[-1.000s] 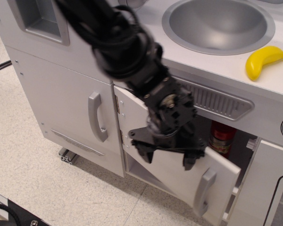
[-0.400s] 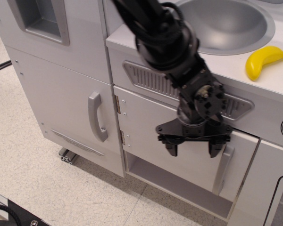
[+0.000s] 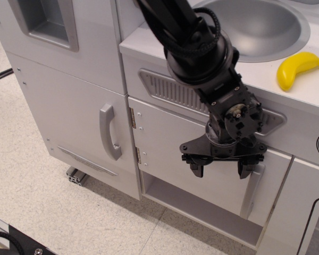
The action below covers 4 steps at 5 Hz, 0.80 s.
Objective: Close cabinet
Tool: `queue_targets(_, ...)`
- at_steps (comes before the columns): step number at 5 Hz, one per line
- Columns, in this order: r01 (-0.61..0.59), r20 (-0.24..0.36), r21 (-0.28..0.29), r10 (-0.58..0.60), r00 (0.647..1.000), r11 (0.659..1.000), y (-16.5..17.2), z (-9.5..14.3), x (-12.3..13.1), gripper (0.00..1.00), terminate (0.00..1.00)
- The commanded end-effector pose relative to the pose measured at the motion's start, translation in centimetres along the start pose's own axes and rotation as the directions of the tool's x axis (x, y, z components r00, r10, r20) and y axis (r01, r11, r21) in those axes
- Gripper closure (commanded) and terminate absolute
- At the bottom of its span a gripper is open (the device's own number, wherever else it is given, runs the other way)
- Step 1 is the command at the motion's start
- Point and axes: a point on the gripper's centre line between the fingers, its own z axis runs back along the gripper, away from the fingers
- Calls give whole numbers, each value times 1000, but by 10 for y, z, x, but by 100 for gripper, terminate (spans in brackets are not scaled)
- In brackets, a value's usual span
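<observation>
Cabinet door (image 3: 170, 151) sat flush below the worktop's (image 3: 239, 69) front edge, apparently shut; little remained beyond withdrawal. Tool (image 3: 222, 169) hung with fingers spread, empty, against the bar handle (image 3: 252, 191).

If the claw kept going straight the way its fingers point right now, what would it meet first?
The claw is open, fingers aimed downward along the face of the cabinet door. Straight on, it would likely brush the lower door face or the grey bar handle beside its right finger; depth is unclear.
</observation>
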Motion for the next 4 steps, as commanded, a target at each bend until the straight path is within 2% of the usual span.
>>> queue_targets(1,43,0,-58,-43,999,997,15,27,7,0,0)
queue_targets(2,81,-28,-31,-82,996,996,46,39,-4,0,0)
queue_targets(3,81,-28,-31,-82,996,996,46,39,-4,0,0)
queue_targets(4,81,-28,-31,-82,996,996,46,39,-4,0,100)
